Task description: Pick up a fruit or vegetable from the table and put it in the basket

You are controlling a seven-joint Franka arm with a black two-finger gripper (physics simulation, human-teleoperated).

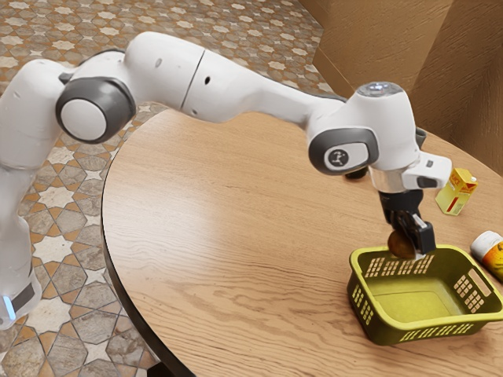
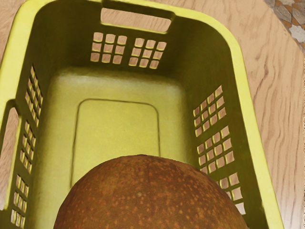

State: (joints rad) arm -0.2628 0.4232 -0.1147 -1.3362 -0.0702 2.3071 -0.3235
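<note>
Over the basket's point(image 1: 409, 324) end nearer the arm, at the rim in the exterior view, a round brown fruit point(image 1: 401, 244) hangs in the gripper point(image 1: 412, 244). Hand state: pinching the fruit, one finger to each side. Identity of fruit uncertain; skin brown with paler speckles. Basket upright on the round table point(image 1: 220, 236). Carton point(image 1: 456, 193) stands toward the table's far edge; jar point(image 1: 489, 250) sits just beyond the basket's far corner at the exterior view's right.

Step in hand, as I judge it: carry over the rim, then lower and release. Task well advanced; the fruit is not down in the basket.

Notes on method. The wrist view shows the basket floor opening out past the fruit toward the opposite short wall, so a small move that way, at present height, should bring the whole fruit clear of the near wall. Descend only after that. Keep the hand centred between the long walls, so the fingers have room to spread. Lower until the fruit is close to the floor, pause, part the fingers evenly, lift straight up.

Risks: fruit or fingertips catching the rim and dragging the basket; a high release, after which something this round may bounce or roll.
</note>
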